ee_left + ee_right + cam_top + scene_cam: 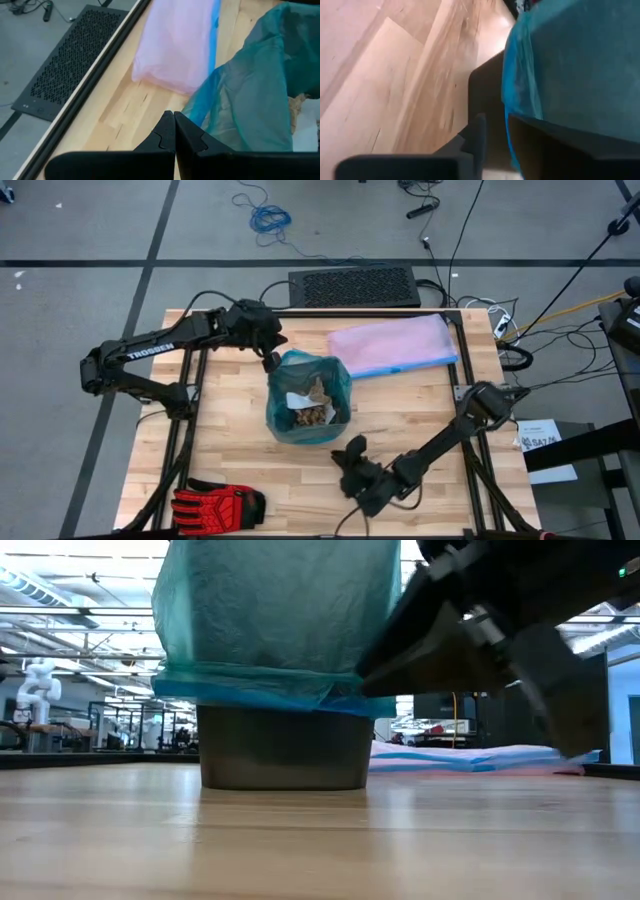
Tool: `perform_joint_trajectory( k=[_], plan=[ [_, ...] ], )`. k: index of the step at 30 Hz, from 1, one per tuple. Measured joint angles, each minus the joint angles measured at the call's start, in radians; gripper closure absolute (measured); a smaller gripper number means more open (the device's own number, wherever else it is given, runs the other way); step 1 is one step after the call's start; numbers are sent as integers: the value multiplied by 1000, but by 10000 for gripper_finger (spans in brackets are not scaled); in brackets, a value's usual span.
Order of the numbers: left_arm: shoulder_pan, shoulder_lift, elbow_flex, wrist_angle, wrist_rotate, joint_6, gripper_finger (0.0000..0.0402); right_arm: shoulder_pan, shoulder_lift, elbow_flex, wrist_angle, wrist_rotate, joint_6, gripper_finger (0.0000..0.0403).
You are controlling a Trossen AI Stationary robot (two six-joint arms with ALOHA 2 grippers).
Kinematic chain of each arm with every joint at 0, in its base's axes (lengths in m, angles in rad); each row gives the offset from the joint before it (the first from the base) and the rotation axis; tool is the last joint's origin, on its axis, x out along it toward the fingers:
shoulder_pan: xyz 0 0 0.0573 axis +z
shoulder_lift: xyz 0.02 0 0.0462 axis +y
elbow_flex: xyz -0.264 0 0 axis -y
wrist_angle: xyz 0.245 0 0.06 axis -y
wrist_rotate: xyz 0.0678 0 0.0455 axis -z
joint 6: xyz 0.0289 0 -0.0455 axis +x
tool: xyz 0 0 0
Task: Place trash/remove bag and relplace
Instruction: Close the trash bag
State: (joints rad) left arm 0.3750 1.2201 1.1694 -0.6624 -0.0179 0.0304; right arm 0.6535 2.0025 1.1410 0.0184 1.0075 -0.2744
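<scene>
High view alone takes in the whole table (420, 430): the bin stands near its middle, lined with the bag (335, 385), and the trash (312, 412), white paper and tan-brown shreds, lies inside. The left gripper (271, 361) sits at the bag's far-left rim, the right gripper (352, 452) just beside the bin's near side. A pale lilac bag (392, 344) lies flat beyond the bin, and a red-and-black glove (218, 504) rests at the near left edge.

Low view adds what the overhead cannot: the bin (283, 748) is a dark tub with the teal film folded over it, ending in a bunched blue hem partway down the wall.

Left wrist view shows its fingers (162, 137) pressed together, tips at the bag's blue edge, with no film visibly caught between them. Right wrist view shows its fingers (479, 131) slightly apart against the hem; whether plastic lies between them is hard to tell, since the frame is so close.

The film is thin, translucent and wrinkled. Bare wood lies open to the right of the bin and along the near edge between glove and right arm.
</scene>
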Motion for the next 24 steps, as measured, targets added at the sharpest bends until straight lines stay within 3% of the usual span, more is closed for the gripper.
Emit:
perform_joint_trajectory(
  k=[6, 9, 12, 16, 21, 24],
  plan=[
    [-13, 0, 0, -2, -3, 0, 402, -13, 145, 117, 0, 174, -116, 275],
    [-23, 0, 0, -3, -3, 0, 402, -32, 190, 146, 5, 204, -130, 272],
    [-35, 0, 0, -3, -3, 0, 402, -53, 221, 157, 10, 340, -131, 277],
    [-57, 0, 0, -3, -6, 0, 402, -74, 227, 157, 9, 400, -109, 305],
    [-88, 0, 0, -3, -9, -2, 402, -67, 227, 157, 19, 382, -118, 391],
    [-107, 0, 0, -4, -11, -3, 402, -53, 224, 157, 38, 382, -137, 399]
  ],
)
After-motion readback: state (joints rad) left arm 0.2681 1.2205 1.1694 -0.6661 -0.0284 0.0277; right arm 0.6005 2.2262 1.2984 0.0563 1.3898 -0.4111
